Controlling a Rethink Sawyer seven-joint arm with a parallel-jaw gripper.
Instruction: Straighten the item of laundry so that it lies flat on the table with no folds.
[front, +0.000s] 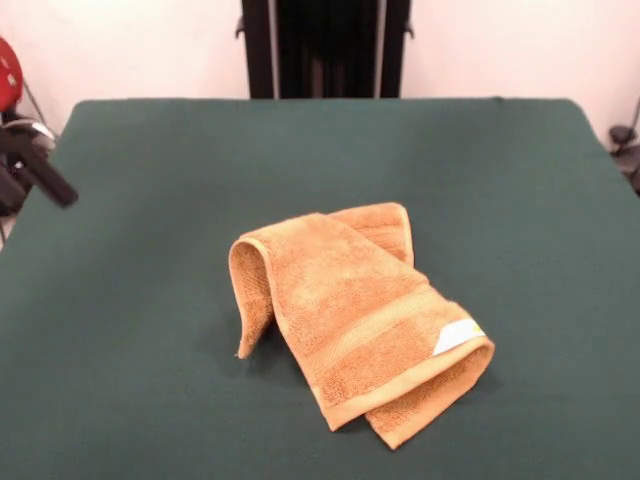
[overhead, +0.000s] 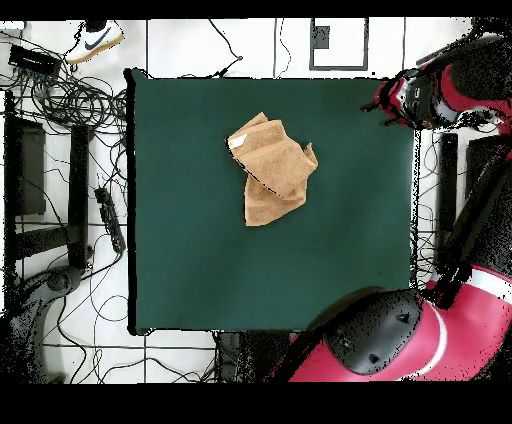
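A dark green table (front: 140, 300) fills most of the front view, with a white wall behind it and a black upright frame (front: 325, 48) at its far edge. From overhead, the floor around the table is pale tile strewn with black cables (overhead: 85, 100), and a shoe (overhead: 97, 38) shows at the top edge. The towel (front: 360, 315) lies near the middle of the table, crumpled and folded over itself, one end curled up into a loop, its white label (front: 458, 337) showing near one corner. The tool (front: 35, 165) hangs above the table, just inside its side edge, well apart from the towel and touching nothing. I cannot tell how far open it is.
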